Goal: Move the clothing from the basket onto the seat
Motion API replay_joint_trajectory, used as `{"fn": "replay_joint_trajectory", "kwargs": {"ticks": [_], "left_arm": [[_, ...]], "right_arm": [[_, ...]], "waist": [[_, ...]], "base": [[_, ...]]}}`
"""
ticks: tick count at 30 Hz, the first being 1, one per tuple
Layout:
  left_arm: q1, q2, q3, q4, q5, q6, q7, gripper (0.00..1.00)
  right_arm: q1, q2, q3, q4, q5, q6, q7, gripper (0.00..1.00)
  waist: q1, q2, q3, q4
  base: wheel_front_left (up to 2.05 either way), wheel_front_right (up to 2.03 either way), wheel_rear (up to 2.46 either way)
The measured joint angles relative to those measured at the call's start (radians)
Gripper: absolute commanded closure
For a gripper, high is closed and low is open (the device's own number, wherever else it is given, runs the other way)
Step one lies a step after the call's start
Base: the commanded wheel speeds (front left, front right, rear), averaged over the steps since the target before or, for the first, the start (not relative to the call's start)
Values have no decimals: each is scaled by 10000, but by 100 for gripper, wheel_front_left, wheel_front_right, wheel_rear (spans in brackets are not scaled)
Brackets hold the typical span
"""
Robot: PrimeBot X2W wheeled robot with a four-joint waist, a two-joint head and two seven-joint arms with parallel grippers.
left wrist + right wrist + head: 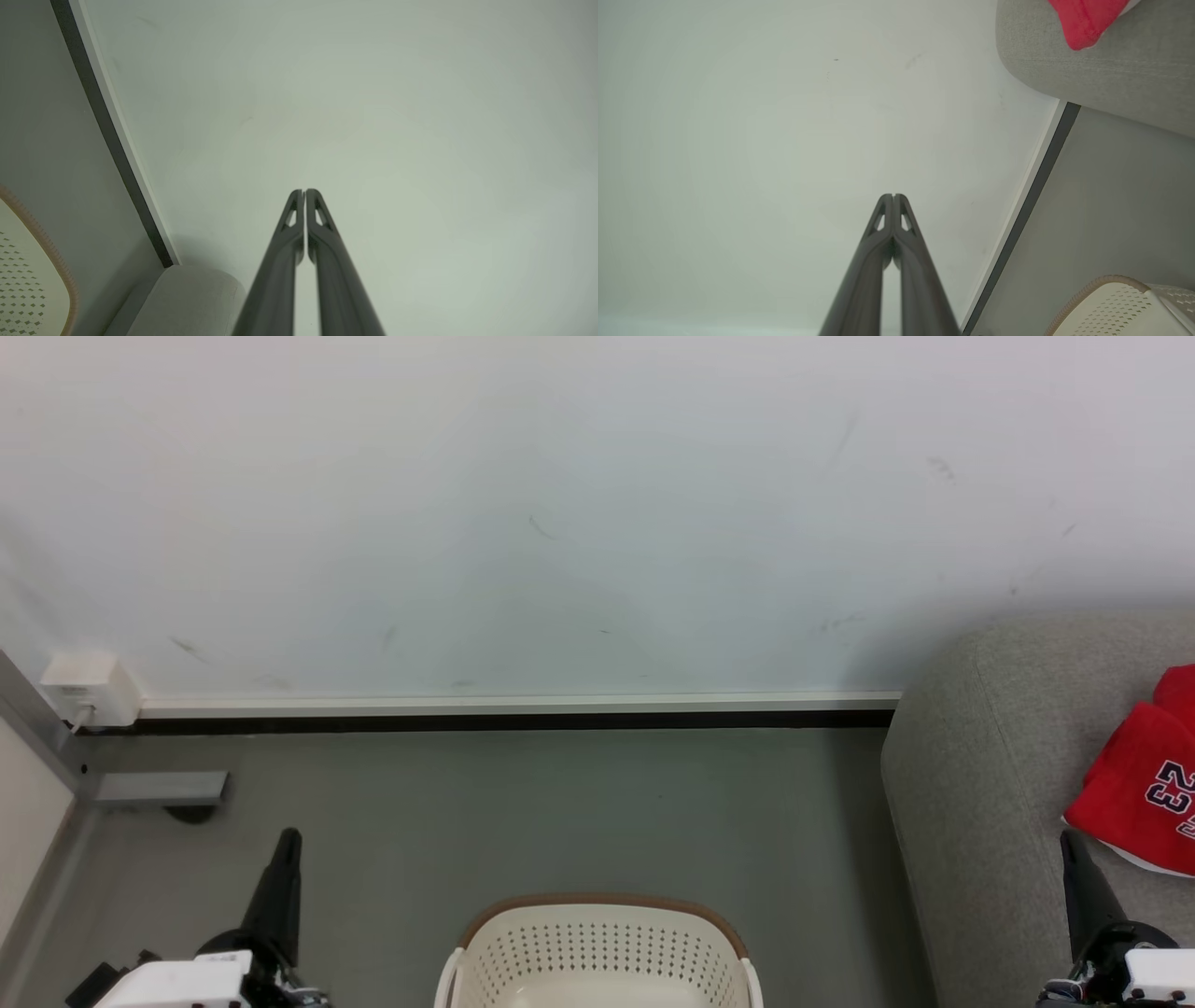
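1. One basket [602, 900] stands on the grey floor [560, 812] at the bottom middle of the head view. It is cut off by the picture's edge, so only its brown rim and holed back wall show.
2. One seat [990, 784] fills the right side, with its rounded end near the wall [560, 523] and well apart from the basket.
3. The clothing [1134, 784] lies on the seat as one red heap at the right edge, and a navy-and-white 23 shows on it. A second red fold lies above it, but I cannot tell whether that is a separate garment.
4. There are two hands, one on each arm.
5. The left hand [289, 838] rises from the lower left over the floor, left of the basket. Its fingers are pressed together at the tips and hold nothing, and in its wrist view they point at the bare wall.
6. The right hand [1070, 840] rises from the lower right in front of the seat, just below the clothing. It is closed tip to tip and empty, and it too points at the wall.
7. One white box [89, 689] sits on the wall at the far left, above the skirting.
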Motion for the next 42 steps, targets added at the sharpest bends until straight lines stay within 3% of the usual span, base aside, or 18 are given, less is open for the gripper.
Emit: {"fn": "replay_joint_trajectory", "kwargs": {"ticks": [42], "left_arm": [[-14,-4,19,0,-67,-10,8,100]], "right_arm": [[-43,21,-82,12,84,0,61,100]], "waist": [[0,0,3,3]], "base": [[0,0,0]]}}
